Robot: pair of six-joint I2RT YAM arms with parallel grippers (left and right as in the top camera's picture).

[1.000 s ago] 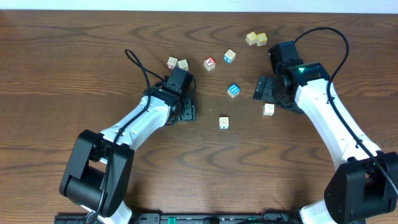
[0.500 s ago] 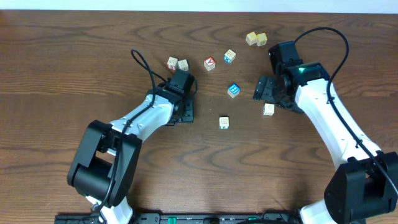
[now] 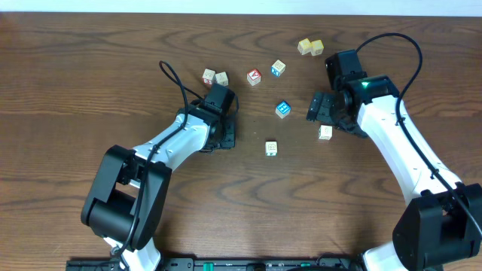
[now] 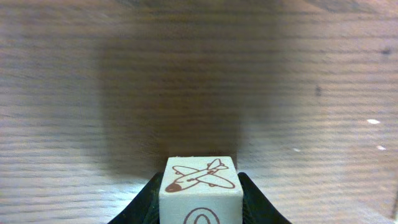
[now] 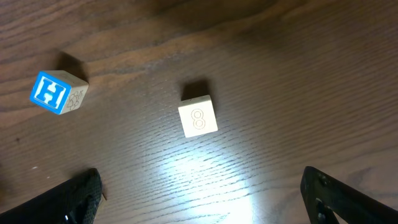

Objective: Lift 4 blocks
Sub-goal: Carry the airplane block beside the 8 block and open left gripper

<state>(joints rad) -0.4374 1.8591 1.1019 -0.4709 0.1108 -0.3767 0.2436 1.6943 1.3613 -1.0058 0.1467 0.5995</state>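
Tabletop (image 3: 90, 68): dark brown wood grain, matte and streaked. Landmark: the blue block (image 3: 283, 109), a small sharp-edged cube lying flat and untouched, its glossy blue face carrying a white H.

The left pincer (image 3: 224, 134) is sitting well to the left of the blue block and slightly nearer the robot. In the left wrist view its black fingers (image 4: 142, 204) are pressing against both sides of the airplane block (image 4: 199, 177). This is a cream cube with a brown line-drawn airplane on top and a rounded outline on the near face. No gap is showing on either side. Cannot tell whether it is resting on the wood or raised.

The right pincer (image 3: 316, 108) is hovering just right of the blue block with its fingers spread wide. In the right wrist view the two dark tips are sitting at opposite bottom corners, bare wood between them.

The first cream block (image 3: 271, 148) is lying nearer the robot than the blue block, apart from it. The second cream block (image 3: 325, 132) is lying right of the blue block, just beside the right arm (image 3: 392, 143). One of these cream blocks (image 5: 198, 116) is showing an outlined 8 on top; cannot tell which.

The red-faced cube (image 3: 254, 77) and the yellow cubes (image 3: 310, 47) are lying beyond the blue block, toward the far edge.
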